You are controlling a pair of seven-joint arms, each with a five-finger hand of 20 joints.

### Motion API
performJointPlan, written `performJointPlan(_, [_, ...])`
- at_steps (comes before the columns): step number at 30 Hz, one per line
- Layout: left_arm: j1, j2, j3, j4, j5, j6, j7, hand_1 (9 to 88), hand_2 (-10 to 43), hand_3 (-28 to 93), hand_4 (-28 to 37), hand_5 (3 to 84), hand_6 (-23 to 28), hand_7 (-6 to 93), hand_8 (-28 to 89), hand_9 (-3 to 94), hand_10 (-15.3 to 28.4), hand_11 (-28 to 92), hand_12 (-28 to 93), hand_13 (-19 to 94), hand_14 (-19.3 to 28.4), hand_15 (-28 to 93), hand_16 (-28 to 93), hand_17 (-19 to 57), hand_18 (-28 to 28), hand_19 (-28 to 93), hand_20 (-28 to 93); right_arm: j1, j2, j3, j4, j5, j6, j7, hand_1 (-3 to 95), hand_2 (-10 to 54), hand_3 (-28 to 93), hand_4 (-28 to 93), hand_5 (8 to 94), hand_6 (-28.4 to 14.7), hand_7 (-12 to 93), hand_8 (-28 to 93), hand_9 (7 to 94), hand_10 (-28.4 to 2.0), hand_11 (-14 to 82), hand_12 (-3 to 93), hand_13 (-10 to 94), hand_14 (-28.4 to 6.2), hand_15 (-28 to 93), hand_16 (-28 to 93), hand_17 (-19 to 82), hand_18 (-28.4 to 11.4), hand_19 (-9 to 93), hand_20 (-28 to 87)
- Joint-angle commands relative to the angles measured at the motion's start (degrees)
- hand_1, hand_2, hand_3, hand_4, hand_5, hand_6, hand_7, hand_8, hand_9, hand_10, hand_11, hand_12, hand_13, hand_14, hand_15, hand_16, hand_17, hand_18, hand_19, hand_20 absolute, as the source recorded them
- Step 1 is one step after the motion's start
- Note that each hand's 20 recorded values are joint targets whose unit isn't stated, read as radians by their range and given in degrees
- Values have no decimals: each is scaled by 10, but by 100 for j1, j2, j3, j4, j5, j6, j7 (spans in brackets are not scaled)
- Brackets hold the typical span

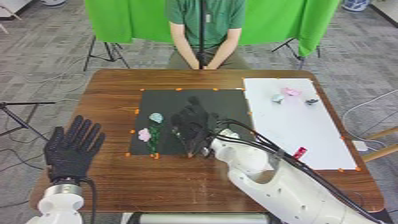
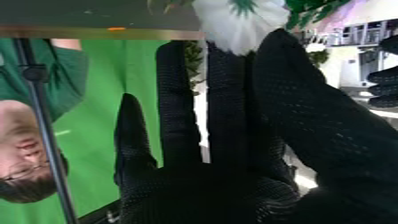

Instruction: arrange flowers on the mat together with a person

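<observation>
In the head view my right hand [image 1: 194,125] is over the black mat [image 1: 182,95], partly hiding it, fingers pointing to the far side. Left of it on the mat lie a light-blue flower [image 1: 156,118] and a pink flower [image 1: 144,134] with green stems. A whitish flower [image 1: 229,133] shows beside the right wrist. My left hand [image 1: 71,154] is flat, fingers spread, at the table's left side. In the right wrist view the right hand [image 2: 222,185] has straight fingers, with a white flower [image 2: 240,22] by its fingertips; the left hand [image 2: 385,80] shows farther off.
On the white sheet [image 1: 306,132] at the right are a pink flower [image 1: 291,92], a pale-blue one [image 1: 277,98] and a dark one [image 1: 311,101]. A red object [image 1: 300,152] lies near my right forearm. A person sits across the table, hands at its far edge.
</observation>
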Motion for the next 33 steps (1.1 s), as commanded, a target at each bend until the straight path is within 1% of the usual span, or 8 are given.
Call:
performJointPlan(1, [96,-49,-10,39,-140,-77,72,262,86,760,-283,425,79,159,-116,357,121,188,52,268,150,265,-69,-80,156,384,101,-183,51,263,-239,7,-309,95,467,-95,820,-283,523,38,301,-200,617,-79,198,181,466,-89,220,227,42,-177,383,21])
performJointPlan(10, [180,-126,-70,3,-109,-89,45,254,92,758,-283,424,78,157,-114,357,121,184,54,268,151,259,-67,-80,156,380,103,-839,300,1100,-1060,679,-376,326,431,-95,820,-283,475,18,278,-189,552,-94,161,161,431,-111,187,216,24,-186,396,15])
performJointPlan(12, [202,-135,-87,-21,-92,-90,55,253,93,757,-283,424,78,157,-114,357,121,184,54,268,151,258,-66,-80,156,379,103,-1145,249,1597,-1367,1139,-673,380,419,-95,823,-283,470,15,273,-185,543,-99,156,159,426,-114,182,215,31,-185,395,14])
performJointPlan(14, [200,-124,-111,-20,-54,-121,37,253,93,758,-283,423,77,157,-114,357,121,183,54,269,150,256,-65,-80,156,379,104,-1456,99,2202,-1701,1871,-1210,633,402,-94,819,-283,452,5,250,-172,522,-103,142,156,408,-121,164,214,49,-180,390,23])
performJointPlan(18, [225,-92,-105,-44,-113,-118,110,251,95,759,-283,423,77,156,-115,358,121,182,54,270,148,251,-65,-79,156,379,104,-2024,21,3235,-2091,3546,-1343,754,384,-79,810,-283,411,-17,219,-157,455,-110,115,147,369,-141,126,208,58,-178,392,37])
performJointPlan(22, [307,-95,-164,-89,-124,-106,135,251,95,760,-283,422,77,156,-114,358,122,182,55,272,146,251,-64,-79,156,378,105,-2589,10,4328,-2241,5830,-1477,858,325,-4,793,-283,392,-29,184,-138,414,-124,77,134,336,-142,89,190,65,-175,380,42])
performJointPlan(27, [400,-120,-232,-123,-152,-83,191,250,96,760,-283,423,78,156,-114,358,124,180,55,272,144,250,-65,-78,156,377,104,-3329,22,5193,-2282,8124,-877,792,249,68,770,-276,372,-38,124,-109,378,-124,65,106,296,-144,69,147,71,-176,352,52])
performJointPlan(33, [450,-109,-263,-160,-148,-73,269,252,100,761,-283,425,77,158,-114,362,124,181,55,275,142,248,-66,-78,156,377,105,-3994,155,5830,-2438,8630,-398,952,225,88,771,-267,378,-36,113,-99,378,-129,55,103,290,-145,70,138,73,-178,332,60])
